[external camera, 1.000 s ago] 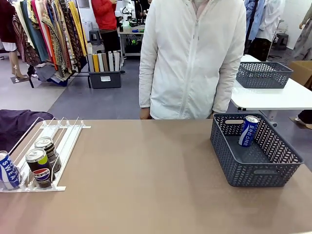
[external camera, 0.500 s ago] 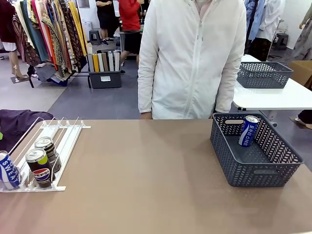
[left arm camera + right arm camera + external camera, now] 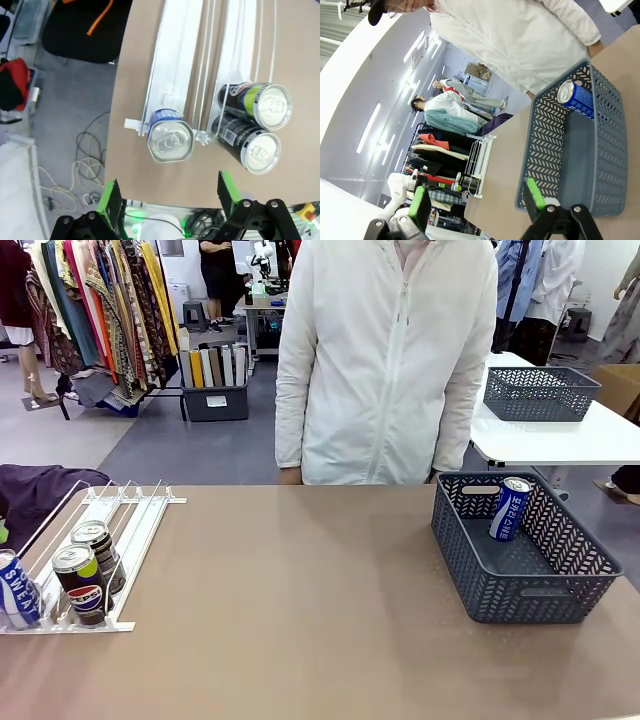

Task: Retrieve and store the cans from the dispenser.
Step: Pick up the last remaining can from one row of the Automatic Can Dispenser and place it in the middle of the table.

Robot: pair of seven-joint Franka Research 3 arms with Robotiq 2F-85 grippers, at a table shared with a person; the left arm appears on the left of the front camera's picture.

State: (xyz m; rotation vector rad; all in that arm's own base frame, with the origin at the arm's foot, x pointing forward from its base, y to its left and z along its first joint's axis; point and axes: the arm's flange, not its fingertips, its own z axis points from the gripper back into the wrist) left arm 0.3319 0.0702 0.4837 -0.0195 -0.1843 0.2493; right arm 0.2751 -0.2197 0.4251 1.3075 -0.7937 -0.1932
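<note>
The white dispenser (image 3: 140,515) lies at the table's left with three cans at its front stops: a blue can (image 3: 18,590), a green-yellow Pepsi can (image 3: 78,580) and a dark can (image 3: 100,548) behind it. Looking straight down, my left gripper (image 3: 168,197) hangs open above the dispenser (image 3: 175,60), over its front end. The blue can (image 3: 170,137) is just ahead of the gap between its pads, and the green-yellow can (image 3: 260,102) and dark can (image 3: 250,145) are off to one side. My right gripper (image 3: 477,200) is open near the basket (image 3: 545,145).
A dark grey mesh basket (image 3: 520,590) at the table's right holds one blue can (image 3: 508,508), which also appears leaning inside as the blue can (image 3: 577,97). A person in a white jacket (image 3: 385,360) stands at the far edge. Bare tabletop (image 3: 300,610) spans the middle.
The person at the far side has shifted slightly left. The cans, dispenser and basket have not moved.
</note>
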